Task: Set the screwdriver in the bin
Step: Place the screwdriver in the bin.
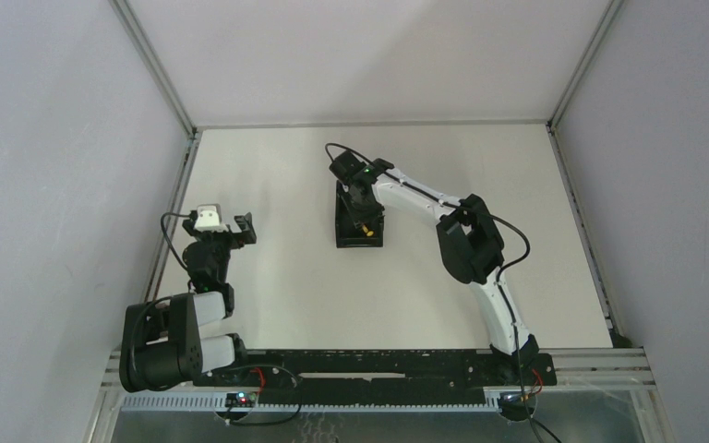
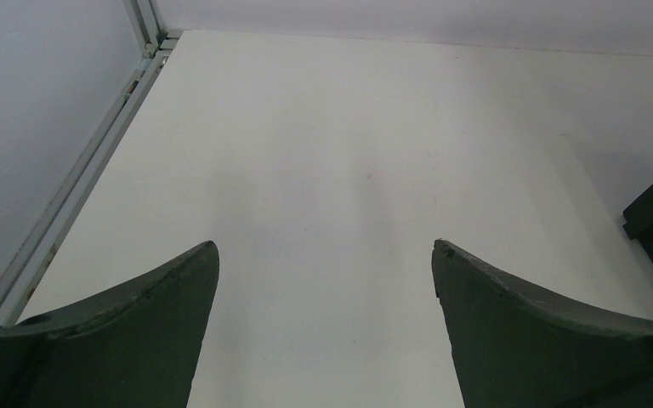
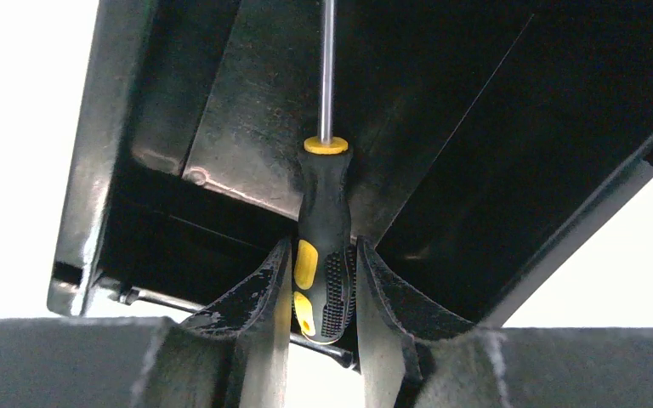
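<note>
The right gripper is pressed together on the black-and-yellow handle of the screwdriver, pinching it low on the grip. The thin silver shaft runs straight out ahead of the fingers, in line with the gripper's own reach. The bin lies directly beyond and beneath the tool, its open cavity filling the right wrist view, so the shaft points into the bin along what looks like its longer side. From above, the right gripper hangs over the bin in the middle of the table. Whether the tip already rests on the floor of the bin is hard to tell. The left gripper is spread wide over bare table, holds nothing, and sits well apart at the left edge, so the right arm is the nearer one. No brand, label or writing can be read on the handle or the bin.
</note>
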Controlling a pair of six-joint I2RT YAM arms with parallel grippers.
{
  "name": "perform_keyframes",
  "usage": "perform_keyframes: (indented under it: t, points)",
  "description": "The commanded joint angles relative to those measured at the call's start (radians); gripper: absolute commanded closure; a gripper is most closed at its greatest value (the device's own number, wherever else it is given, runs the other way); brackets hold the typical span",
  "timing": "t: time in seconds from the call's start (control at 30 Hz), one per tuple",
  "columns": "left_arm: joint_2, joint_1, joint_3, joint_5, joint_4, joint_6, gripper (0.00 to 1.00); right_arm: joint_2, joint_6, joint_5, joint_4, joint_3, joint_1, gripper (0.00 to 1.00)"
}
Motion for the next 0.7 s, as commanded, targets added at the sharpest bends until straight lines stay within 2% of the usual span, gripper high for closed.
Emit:
perform_keyframes:
  t: [0.0, 0.67]
  points:
    - [0.001, -0.005, -0.018, 0.0, 0.099, -0.009, 0.0, 0.024, -0.022, 0.023, 0.012, 0.035, 0.005, 1.0]
    - [0.002, -0.003, -0.019, 0.0, 0.099, -0.008, 0.0, 0.053, 0.013, 0.039, 0.01, 0.029, -0.004, 1.0]
